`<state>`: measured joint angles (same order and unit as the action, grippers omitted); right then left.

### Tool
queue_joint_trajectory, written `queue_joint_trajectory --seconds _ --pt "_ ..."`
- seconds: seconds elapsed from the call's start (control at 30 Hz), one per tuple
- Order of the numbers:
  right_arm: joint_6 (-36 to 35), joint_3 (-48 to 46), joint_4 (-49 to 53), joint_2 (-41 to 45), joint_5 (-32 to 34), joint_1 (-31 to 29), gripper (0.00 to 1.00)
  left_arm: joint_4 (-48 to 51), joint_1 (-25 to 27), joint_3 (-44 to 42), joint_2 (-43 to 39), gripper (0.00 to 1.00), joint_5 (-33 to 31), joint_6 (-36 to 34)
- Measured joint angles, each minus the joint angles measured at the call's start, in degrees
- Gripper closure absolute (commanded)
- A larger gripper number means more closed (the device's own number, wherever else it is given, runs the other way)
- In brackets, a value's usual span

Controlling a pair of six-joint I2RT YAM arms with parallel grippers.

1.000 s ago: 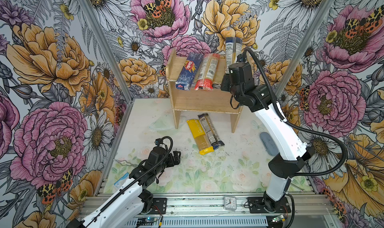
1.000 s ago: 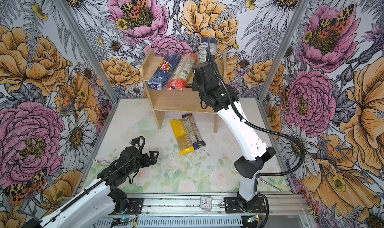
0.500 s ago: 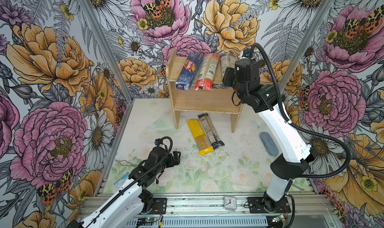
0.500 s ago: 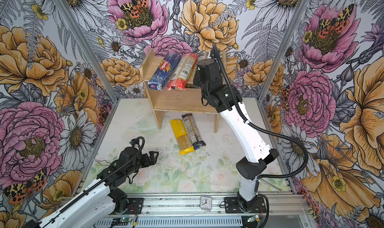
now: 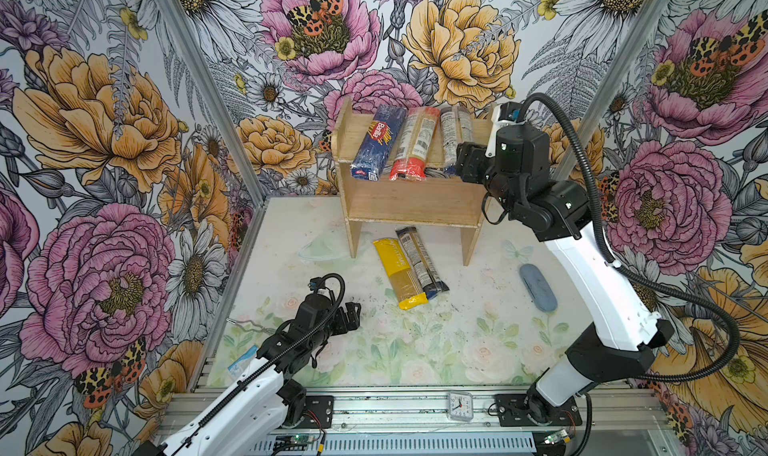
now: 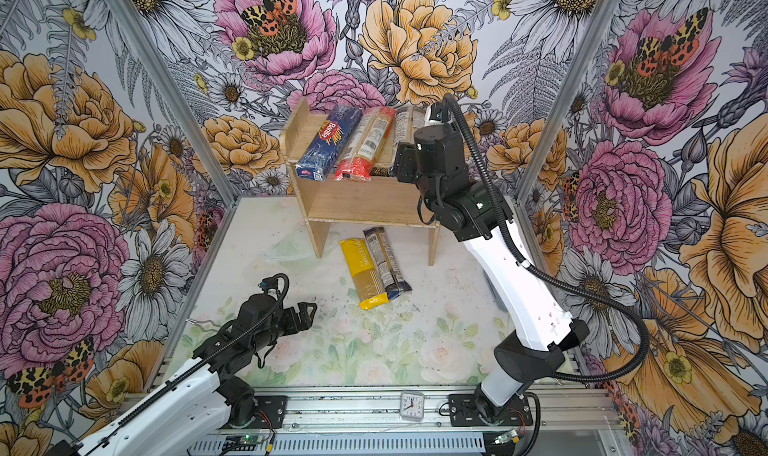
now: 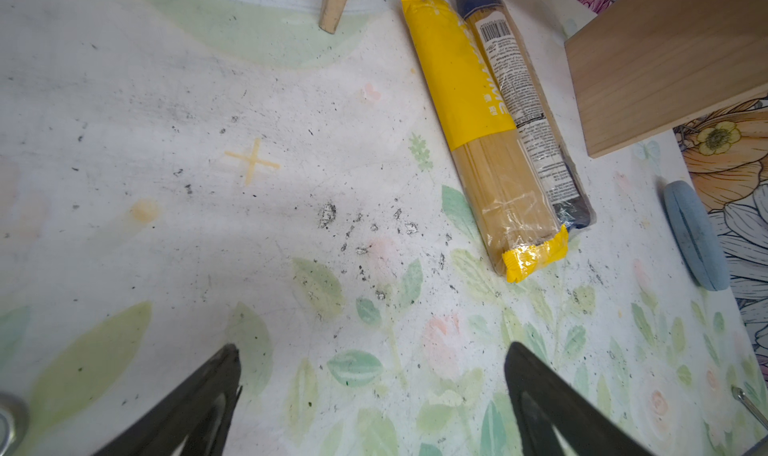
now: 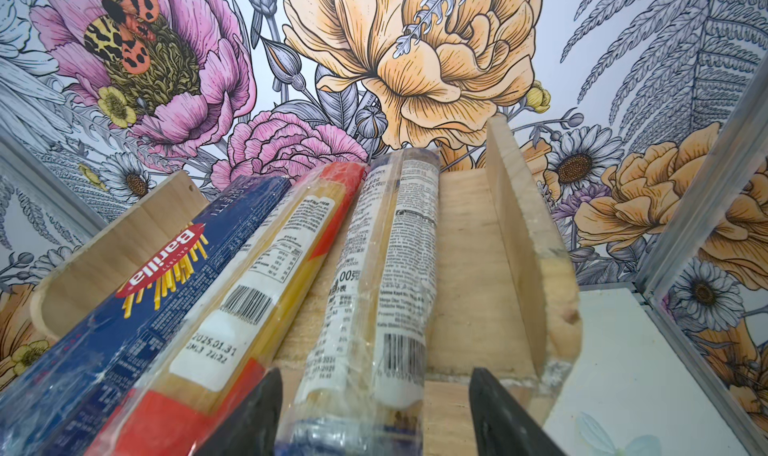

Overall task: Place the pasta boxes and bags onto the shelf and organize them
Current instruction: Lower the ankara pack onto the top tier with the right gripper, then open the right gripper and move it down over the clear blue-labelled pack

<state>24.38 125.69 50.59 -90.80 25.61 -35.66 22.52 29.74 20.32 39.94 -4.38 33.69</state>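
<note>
The light-wood shelf (image 5: 411, 200) stands at the back of the table. On its top tier lie the dark blue Barilla box (image 5: 376, 144), the red-ended bag (image 5: 415, 142) and a slim grey-labelled bag (image 5: 453, 134), side by side. My right gripper (image 5: 467, 167) sits at the near end of that grey-labelled bag (image 8: 386, 287), open, with its jaws (image 8: 374, 412) standing apart on either side of it. A yellow-ended bag (image 5: 399, 271) and another slim dark-ended bag (image 5: 422, 262) lie on the table before the shelf. My left gripper (image 5: 351, 314) hovers low, open and empty (image 7: 372, 391).
A grey-blue oval object (image 5: 537, 281) lies on the table right of the shelf leg. A white-blue packet (image 5: 241, 360) sits by the left arm's base. A small clock (image 5: 459, 406) stands on the front rail. Floral walls close in on three sides.
The right gripper brought the grey-labelled bag from upright above the shelf down flat onto the top tier and spread its jaws. The left arm stayed still.
</note>
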Motion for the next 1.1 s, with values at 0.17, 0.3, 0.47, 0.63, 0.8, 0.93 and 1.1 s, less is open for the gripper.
queue_joint_trajectory --seconds 0.17,0.3,0.47,0.63,0.8,0.93,1.1 --pt "-0.3 -9.8 -0.4 8.2 -5.9 0.0 0.27 0.0 1.1 0.8 0.7 0.01 -0.8 0.1" --pt "-0.5 -19.4 -0.3 15.0 -10.9 -0.1 0.26 0.0 3.0 1.6 1.4 0.01 -2.1 0.5" --pt "-0.2 -32.5 -1.0 22.3 -16.3 -0.3 0.27 -1.2 6.4 2.0 2.9 0.01 -5.0 1.9" --pt "0.2 -47.4 -3.7 27.4 -20.4 -1.1 0.26 -4.9 10.8 2.0 6.7 0.01 -8.8 4.0" --pt "0.9 -62.3 -7.7 30.1 -23.0 -3.2 0.26 -9.2 14.5 2.0 12.9 0.01 -11.4 5.4" --pt "1.8 -70.5 -10.7 31.0 -23.8 -4.5 0.26 -12.9 15.9 2.0 17.3 0.01 -11.9 6.1" --pt "3.3 -77.0 -15.9 31.0 -23.5 -4.8 0.25 -16.9 16.3 2.0 20.7 0.01 -11.9 6.1"
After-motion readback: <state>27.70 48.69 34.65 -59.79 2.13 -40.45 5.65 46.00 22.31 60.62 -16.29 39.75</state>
